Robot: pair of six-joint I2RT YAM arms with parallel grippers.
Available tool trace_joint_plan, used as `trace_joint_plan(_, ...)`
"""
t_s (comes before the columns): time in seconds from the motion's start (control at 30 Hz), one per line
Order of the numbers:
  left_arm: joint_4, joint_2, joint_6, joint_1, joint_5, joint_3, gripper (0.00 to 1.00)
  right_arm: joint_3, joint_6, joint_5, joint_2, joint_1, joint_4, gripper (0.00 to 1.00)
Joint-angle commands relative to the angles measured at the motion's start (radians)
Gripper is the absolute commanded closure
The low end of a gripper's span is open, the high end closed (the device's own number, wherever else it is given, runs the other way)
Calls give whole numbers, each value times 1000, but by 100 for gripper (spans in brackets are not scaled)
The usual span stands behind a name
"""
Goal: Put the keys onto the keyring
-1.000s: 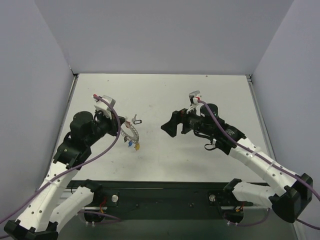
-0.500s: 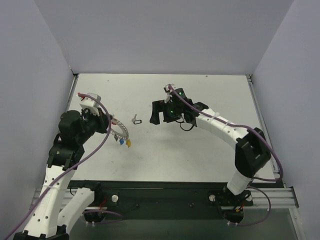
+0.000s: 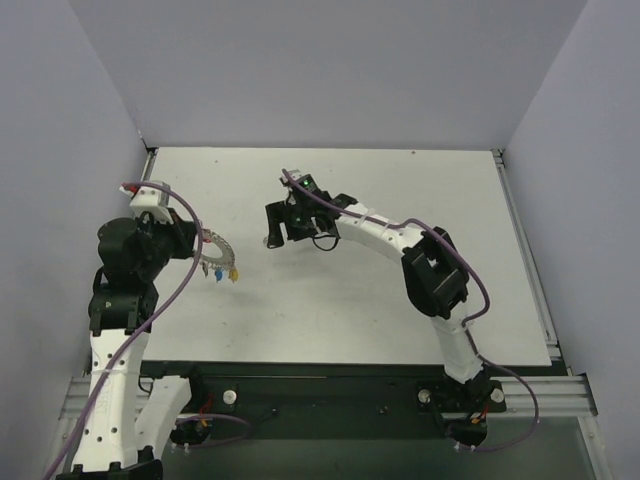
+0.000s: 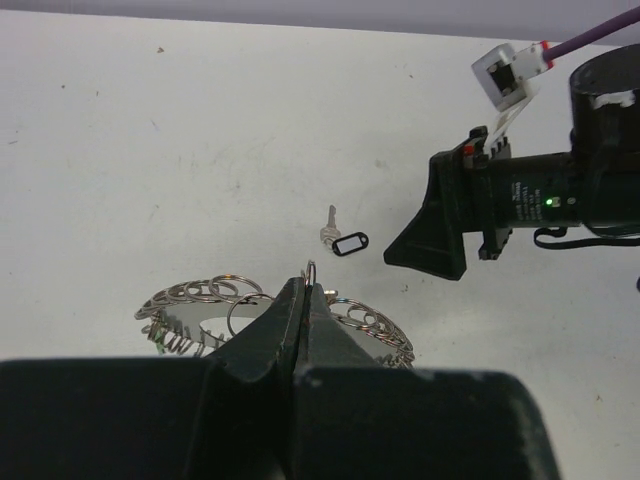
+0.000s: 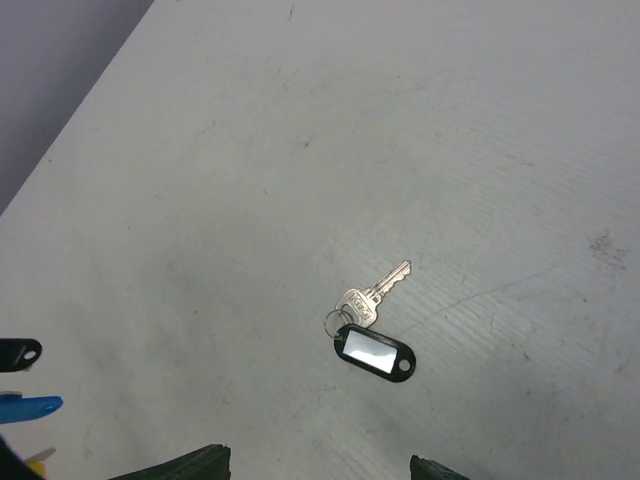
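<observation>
- While I am watching from above, the left arm (image 3: 120, 270) is standing tall at the left edge of the table (image 3: 400, 180), its elbow folded and its wrist pointing right towards the middle.
- The left gripper (image 4: 305, 300) is clenching its fingers tight on the keyring (image 4: 200, 298), pinching the thin wire at the top of the loop.
- The keyring is hanging clear of the table, with small silver rings fanning out on both sides of the fingers and blue and yellow tags (image 3: 225, 272) dangling under it.
- The right arm (image 3: 390, 232) is lying stretched out low and far to the left across the table, with its wrist tilting down towards the surface.
- The right gripper (image 5: 315, 462) is hovering with its fingers spread wide and is grasping nothing; only the two tips are showing at the bottom of its own camera view.
- One key (image 5: 358, 305) is lying flat on the table just ahead of those open fingers, joined by a small ring to a black tag (image 5: 375, 352).
- That key is sitting between the two grippers, apart from the keyring and not touching either gripper.
- I am seeing no other loose key on the table.
</observation>
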Motion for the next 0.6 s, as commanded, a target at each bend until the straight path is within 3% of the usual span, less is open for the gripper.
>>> trace_joint_plan(0.0,157,-3,-30,14,57,10,100,122,-42,74,74,45,-30,30)
trace_joint_plan(0.17,186,2,-41,14,104,-1,100,304,-77,179,211,84,-98,31)
trace_joint_plan(0.57,189,-21,-39,16,144,4,100,409,-39,263,317,97,-109,34)
